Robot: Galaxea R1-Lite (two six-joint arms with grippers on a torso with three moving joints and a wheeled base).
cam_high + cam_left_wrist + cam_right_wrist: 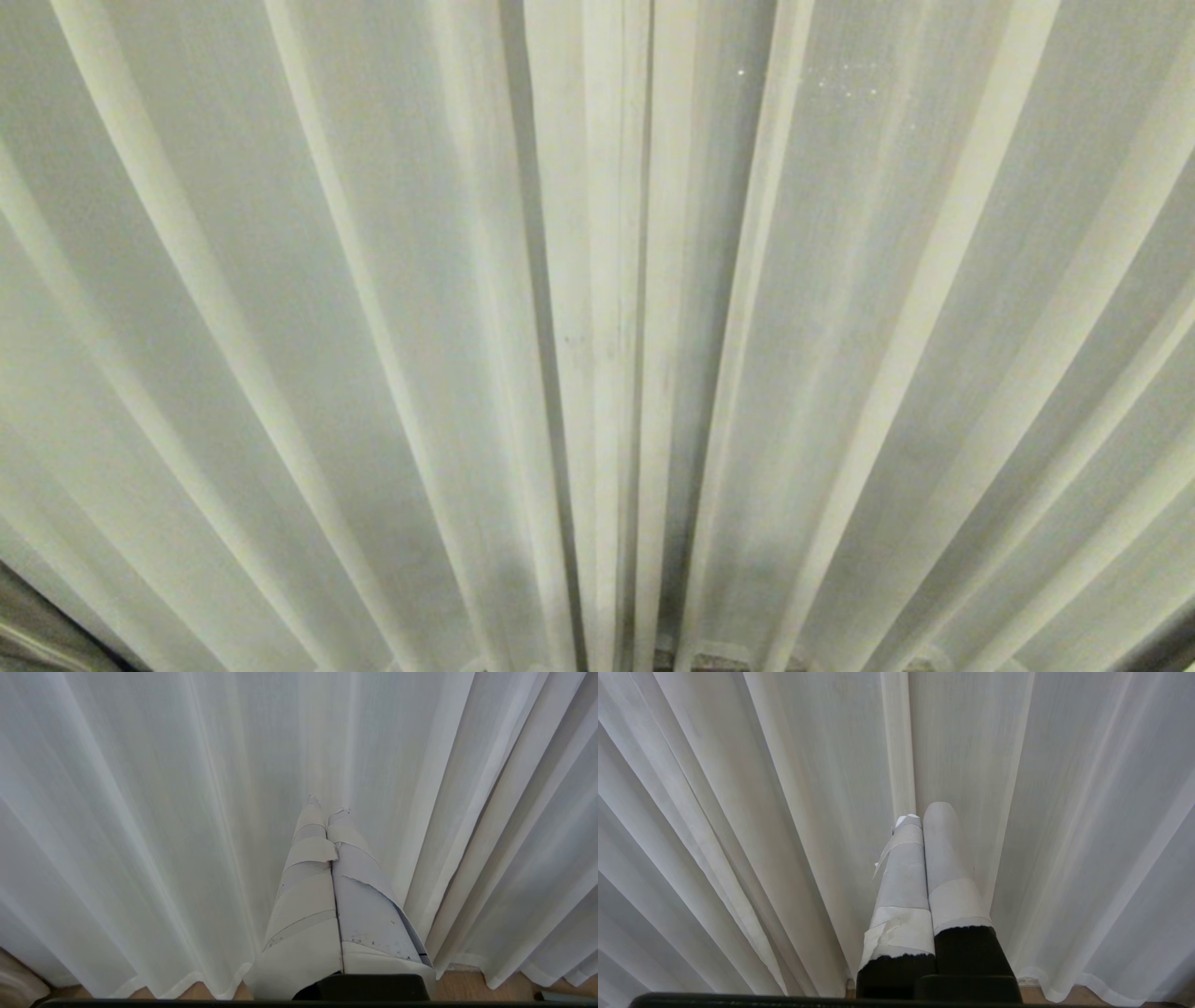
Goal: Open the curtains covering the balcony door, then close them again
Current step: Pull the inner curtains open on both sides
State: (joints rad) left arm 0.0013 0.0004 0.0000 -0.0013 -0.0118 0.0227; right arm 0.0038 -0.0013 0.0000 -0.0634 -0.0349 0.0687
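Observation:
Cream-white pleated curtains [373, 327] fill the head view, drawn together so their two inner edges meet at a narrow seam near the middle. The balcony door is hidden behind them. Neither arm shows in the head view. In the left wrist view my left gripper [327, 807] is shut, its tape-wrapped fingers pressed together and pointing at the curtains [163, 812] with nothing held. In the right wrist view my right gripper [924, 812] is shut too, empty, in front of a pleat of the curtains [1064, 835].
A strip of wooden floor [472, 987] shows under the curtain hems in the left wrist view, and the floor [1069, 994] also shows in the right wrist view. The fabric hangs close ahead of both grippers.

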